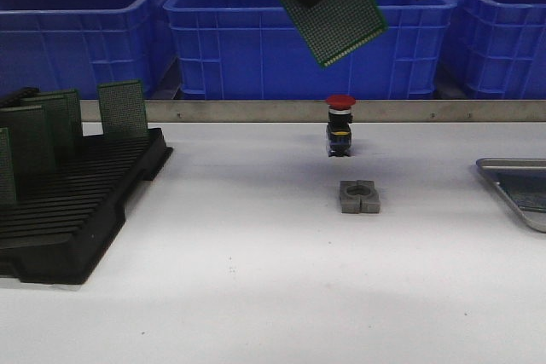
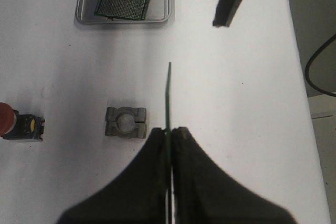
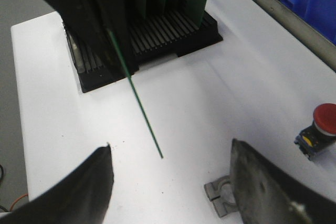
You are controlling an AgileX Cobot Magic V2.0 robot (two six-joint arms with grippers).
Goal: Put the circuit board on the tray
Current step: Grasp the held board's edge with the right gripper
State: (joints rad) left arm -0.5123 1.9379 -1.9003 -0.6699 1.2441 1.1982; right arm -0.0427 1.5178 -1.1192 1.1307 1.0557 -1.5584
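Hanging high above the grey clamp block (image 1: 359, 196), the circuit board (image 1: 334, 8) tilts in the front view, its long axis running from upper left down to its lower right corner. From the left wrist we see it edge-on, a thin green line pointing away from the fingers. Our left gripper (image 2: 170, 130) has its jaws pressed together on the board's near edge. Right of the block, our right gripper (image 3: 170, 166) holds nothing, its jaws spread wide apart with the board's free edge near the gap. Far right of the block lies the tray (image 1: 499, 169), already carrying another board in the left wrist view.
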